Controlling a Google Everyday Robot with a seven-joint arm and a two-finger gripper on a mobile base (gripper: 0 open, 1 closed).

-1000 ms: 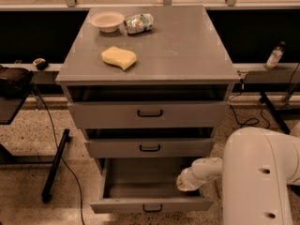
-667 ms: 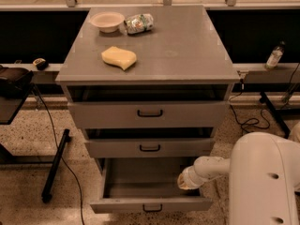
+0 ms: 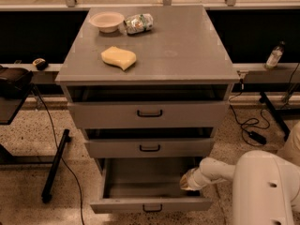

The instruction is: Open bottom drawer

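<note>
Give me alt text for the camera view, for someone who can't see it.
The grey cabinet's bottom drawer stands pulled well out, with the robot's end effector at its right side. The middle drawer and top drawer are slightly ajar; a yellow sponge, a bowl and a crumpled package lie on top.

The cabinet [image 3: 187, 46] stands at frame centre. On its top, toward the upper left, a bowl [image 3: 107, 21] sits just left of a crumpled package [image 3: 138, 23], with a sponge [image 3: 119, 57] nearer the front. Lower centre, the bottom drawer [image 3: 151, 205] juts out furthest. The gripper [image 3: 187, 181] is inside it at the right, on an arm [image 3: 213, 170] reaching in from the lower right.
</note>
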